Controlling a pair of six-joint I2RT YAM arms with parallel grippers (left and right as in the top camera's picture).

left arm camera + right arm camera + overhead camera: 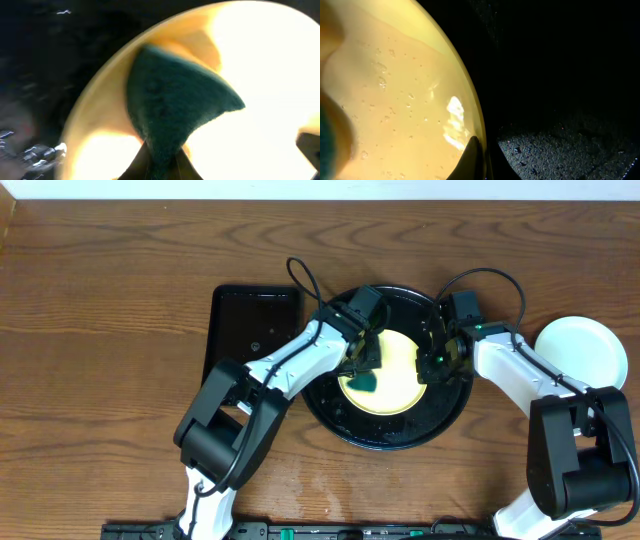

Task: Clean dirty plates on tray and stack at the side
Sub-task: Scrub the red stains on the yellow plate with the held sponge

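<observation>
"Which way does the yellow plate [395,390] face?"

"Hollow side up, inside the tray [400,435]. It's round, so it has no long axis."

"And the left gripper [362,368]?"

"Clenched on a dark green scouring pad [175,105]. The plate lies directly beneath it. The pad stretches away from the fingertips across the plate's floor, its pointed corner off to one side."

"The right gripper [434,360]?"

"Closed on the plate's rim. The plate spreads out from it toward the left arm."

"Any other plate?"

"A pale plate [582,352] on the table [100,300], well apart, beyond the right arm's outer side."
</observation>
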